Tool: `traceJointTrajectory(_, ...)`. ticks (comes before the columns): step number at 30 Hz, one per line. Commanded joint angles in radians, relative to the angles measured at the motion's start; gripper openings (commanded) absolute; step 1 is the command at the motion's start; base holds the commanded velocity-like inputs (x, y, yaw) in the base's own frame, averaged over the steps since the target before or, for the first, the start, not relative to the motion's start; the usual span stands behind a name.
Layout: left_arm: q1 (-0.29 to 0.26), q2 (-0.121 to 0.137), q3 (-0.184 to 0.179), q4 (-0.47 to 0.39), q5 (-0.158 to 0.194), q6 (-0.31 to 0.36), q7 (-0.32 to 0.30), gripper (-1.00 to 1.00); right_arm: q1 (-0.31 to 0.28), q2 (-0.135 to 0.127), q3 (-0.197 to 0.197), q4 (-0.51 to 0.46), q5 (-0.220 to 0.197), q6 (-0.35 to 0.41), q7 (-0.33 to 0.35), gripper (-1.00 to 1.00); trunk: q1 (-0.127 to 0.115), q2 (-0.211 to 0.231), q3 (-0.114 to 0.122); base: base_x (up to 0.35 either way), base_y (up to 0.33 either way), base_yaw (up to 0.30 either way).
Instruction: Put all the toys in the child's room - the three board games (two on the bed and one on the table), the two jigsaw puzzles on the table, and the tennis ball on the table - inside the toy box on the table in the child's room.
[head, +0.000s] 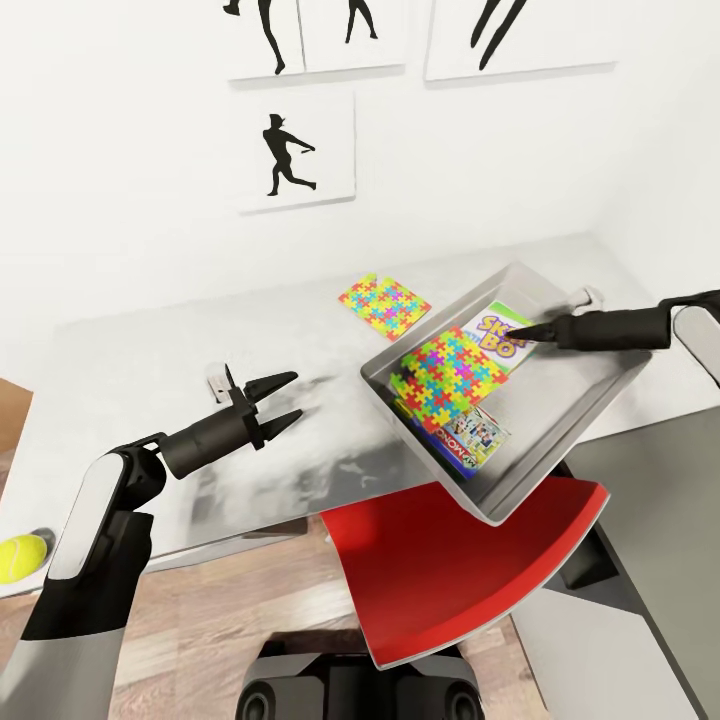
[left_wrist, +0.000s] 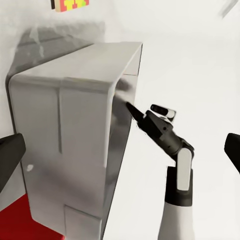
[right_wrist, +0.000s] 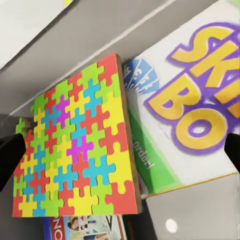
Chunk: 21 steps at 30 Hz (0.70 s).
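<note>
My right pincer (head: 528, 329) reaches over the toy box (head: 560, 420) from the right, its tips just above the Skip-Bo game (head: 497, 338) lying inside. From the head view the fingers look close together, but in my right wrist view the two dark tips sit at opposite edges of the picture with nothing between them, so I take it as apart and holding nothing.

The box is a grey tray sitting skewed on the near right corner of the worktop (head: 150, 360), part of it jutting out past the edge over a red chair (head: 450, 560). Inside it, a puzzle (head: 450, 370) of bright interlocking pieces lies on top of the Skip-Bo game and partly covers it; my right wrist view shows the puzzle (right_wrist: 80, 145) overlapping the Skip-Bo box (right_wrist: 195, 110). Under the puzzle's near end a Monopoly game (head: 470, 440) peeks out.

A second puzzle (head: 384, 303) lies flat on the worktop just beyond the box, apart from it.

My left pincer (head: 283, 400) hovers over the middle of the worktop, fingers apart and empty, well away from the box. Its wrist view shows the box's outer wall (left_wrist: 75, 150).

The tennis ball (head: 22, 556) rests at the worktop's near left edge, beside my left arm.
</note>
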Motion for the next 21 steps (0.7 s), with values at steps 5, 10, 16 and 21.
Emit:
traceJointTrajectory(5, 0.000, -0.001, 0.001, 0.000, 0.010, 0.002, 0.010, 1.00, 0.011, -0.027, -0.021, -0.070, 0.002, 0.003, 0.005, 1.00, 0.001, -0.002, -0.001, 0.000, 0.000, 0.000)
traceJointTrajectory(10, 0.000, -0.002, 0.001, 0.000, 0.010, 0.001, 0.010, 1.00, 0.044, -0.046, -0.032, -0.158, 0.001, 0.008, 0.007, 1.00, 0.001, -0.002, -0.001, 0.000, 0.000, 0.000)
traceJointTrajectory(16, 0.000, -0.002, 0.001, 0.001, 0.009, 0.000, 0.009, 1.00, 0.101, -0.061, -0.056, -0.293, 0.000, 0.011, 0.008, 1.00, 0.001, -0.002, -0.001, 0.000, 0.000, 0.000)
traceJointTrajectory(21, 0.000, -0.002, 0.000, 0.001, 0.007, 0.000, 0.009, 1.00, 0.123, -0.086, -0.097, -0.337, -0.002, 0.015, 0.008, 1.00, 0.001, -0.002, -0.001, 0.000, 0.000, 0.000)
